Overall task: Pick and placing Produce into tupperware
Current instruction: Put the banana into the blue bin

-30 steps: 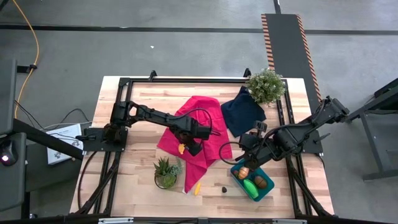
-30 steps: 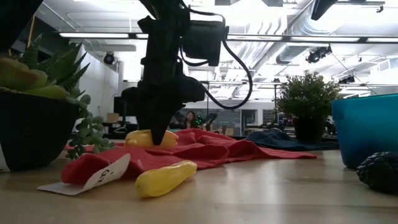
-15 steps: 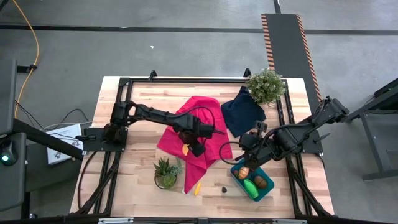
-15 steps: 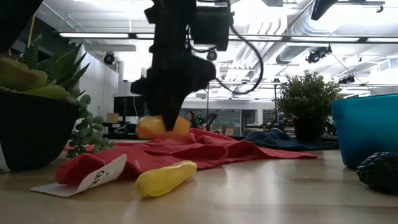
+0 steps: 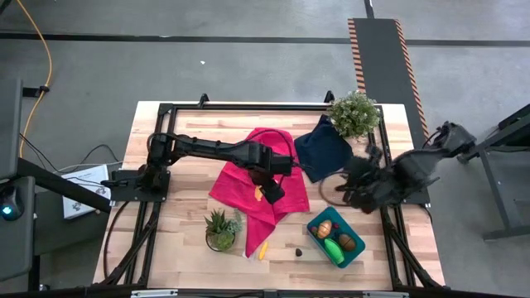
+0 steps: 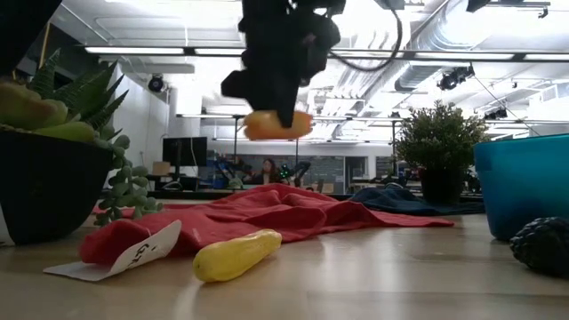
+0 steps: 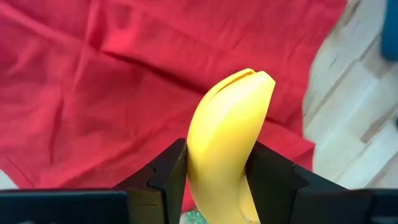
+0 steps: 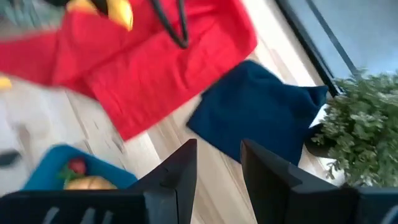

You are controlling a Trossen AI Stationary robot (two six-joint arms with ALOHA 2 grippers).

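1. I am lifting the yellow banana point(image 7: 227, 149) off the red cloth point(image 5: 248, 178): a second ago it was lying on the folds with my left tool point(image 5: 271, 194) coming down around it, and now it is hanging well above the cloth in the low view, clear of the fabric.
2. My left tool is pinching the banana across its middle, one dark finger point(image 7: 165, 177) pressed to each side, so I judge the grasp firm enough to carry.
3. I am also swinging that arm to the right; in the high view the tool is now sitting nearer the cloth's right edge than before.
4. My right tool point(image 8: 217, 168) is pulling away from the tub, where it was hovering half a second ago; it is now up beside the navy cloth point(image 5: 323, 149), fingers spread and empty.
5. That is leaving the tub's mouth open for my delivery. It is already holding an orange piece point(image 5: 325, 229), a green piece point(image 5: 333, 247) and a brown piece point(image 5: 346, 242).
6. Still waiting on the surface point(image 5: 182, 240) are a yellow squash point(image 6: 236, 253) and a small dark piece point(image 5: 298, 249) near the tub.
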